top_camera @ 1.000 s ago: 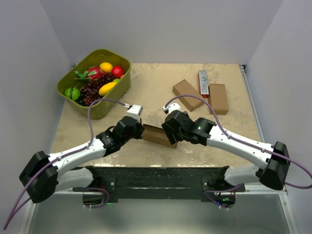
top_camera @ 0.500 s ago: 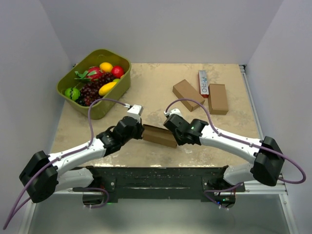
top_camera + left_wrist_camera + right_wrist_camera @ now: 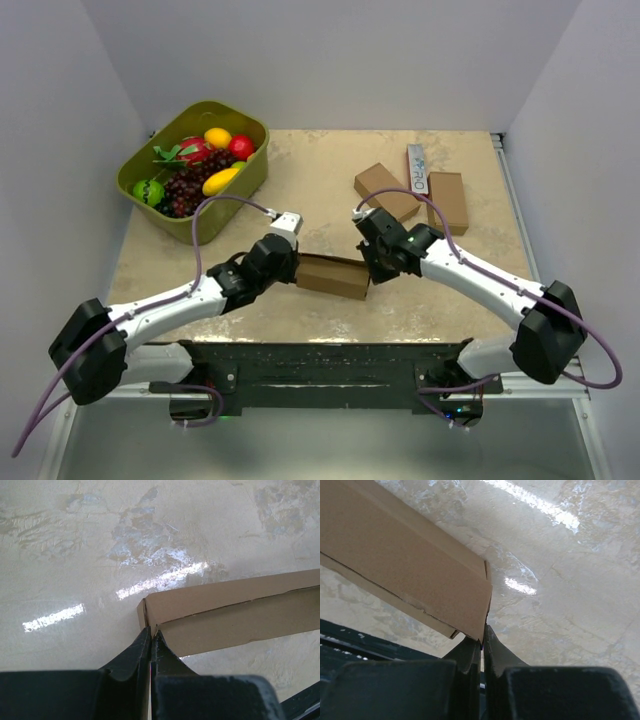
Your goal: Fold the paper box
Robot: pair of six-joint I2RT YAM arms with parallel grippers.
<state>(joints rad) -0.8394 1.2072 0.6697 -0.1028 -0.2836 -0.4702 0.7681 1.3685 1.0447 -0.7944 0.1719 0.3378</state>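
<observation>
The paper box (image 3: 333, 276) is on the near half of the table (image 3: 300, 180), toward 6 o'clock from its centre. Left gripper (image 3: 294, 266): jaws pinched tight on the box's 9 o'clock end. Right gripper (image 3: 371, 268): jaws pinched tight on the 3 o'clock end.

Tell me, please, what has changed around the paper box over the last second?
The right arm reached further out over the table, and the right gripper closed from wide open onto the right end of the paper box. The box turned slightly, now lying more level across the top view. The left gripper stayed shut on the left end, and the fruit tub did not move.
</observation>
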